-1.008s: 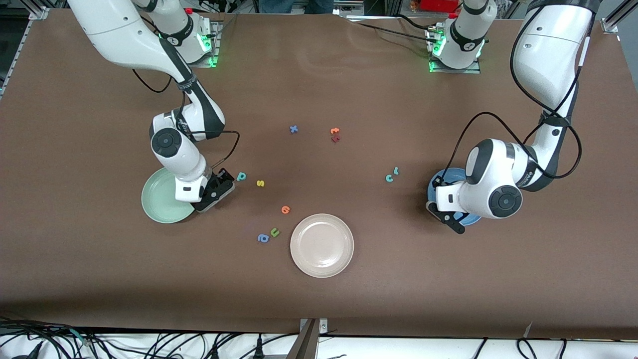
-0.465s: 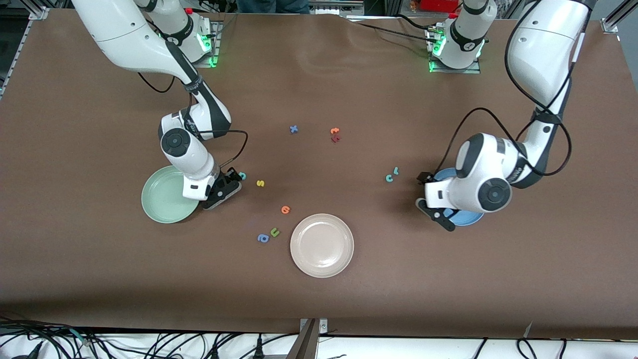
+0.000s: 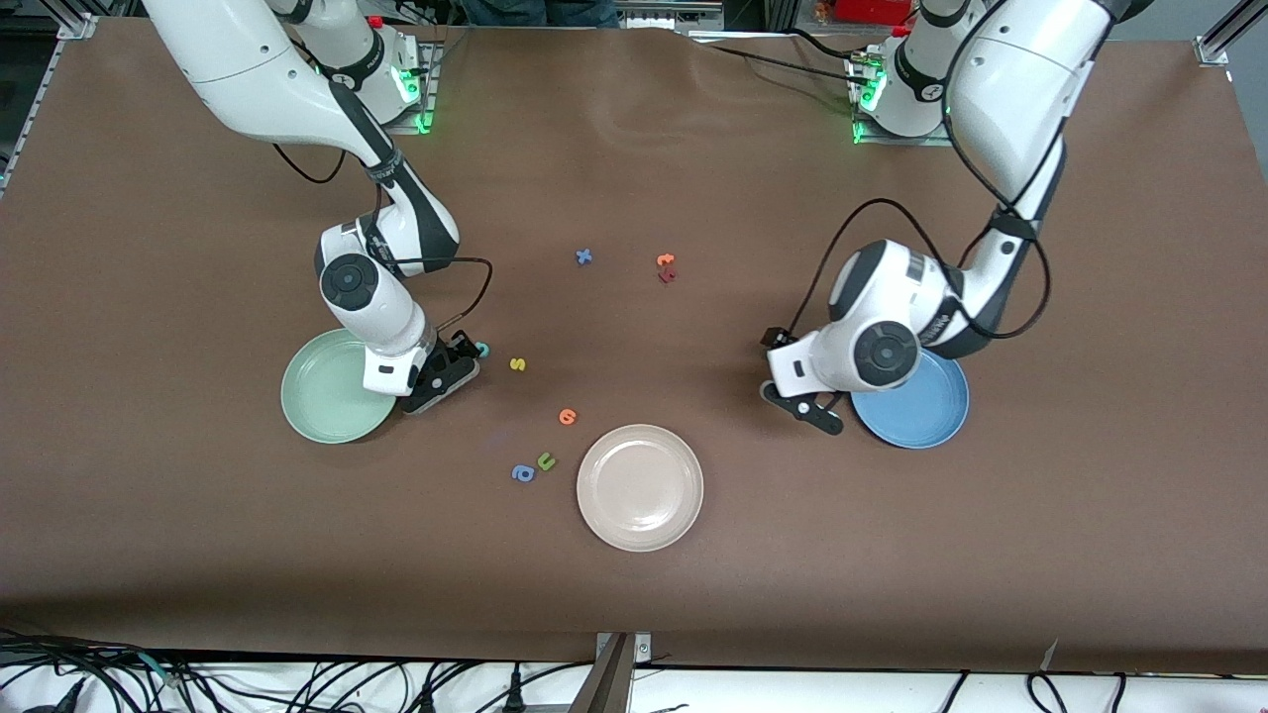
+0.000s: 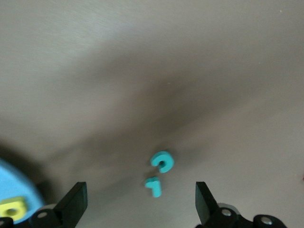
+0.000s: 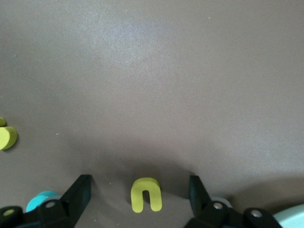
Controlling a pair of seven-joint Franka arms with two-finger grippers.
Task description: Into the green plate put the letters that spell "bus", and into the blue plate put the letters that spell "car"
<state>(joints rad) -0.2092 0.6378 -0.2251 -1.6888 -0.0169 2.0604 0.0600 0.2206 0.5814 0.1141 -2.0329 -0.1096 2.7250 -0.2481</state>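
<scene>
My right gripper [image 3: 442,372] [image 5: 138,190] is low beside the green plate [image 3: 332,391] [image 5: 290,218], open, with the yellow u [image 5: 146,194] lying on the table between its fingers, untouched. The teal b [image 3: 482,349] [image 5: 40,199] lies just beside one finger and the yellow s [image 3: 516,364] [image 5: 5,137] a little farther toward the table's middle. My left gripper [image 3: 794,380] [image 4: 140,206] hangs open over the teal c [image 4: 162,161] and teal r [image 4: 153,186], next to the blue plate [image 3: 921,406] [image 4: 9,183]. The yellow a [image 4: 12,208] rests in that plate.
A beige-pink plate [image 3: 639,487] stands near the front middle. Beside it lie an orange letter [image 3: 567,416], an olive-green u [image 3: 546,460] and a blue a [image 3: 522,473]. A blue x [image 3: 583,256] and two orange-red letters [image 3: 666,267] lie farther back.
My left gripper has swung off the blue plate toward the table's middle and now covers the teal c and r. My right gripper shifted slightly from the green plate toward the teal b.
</scene>
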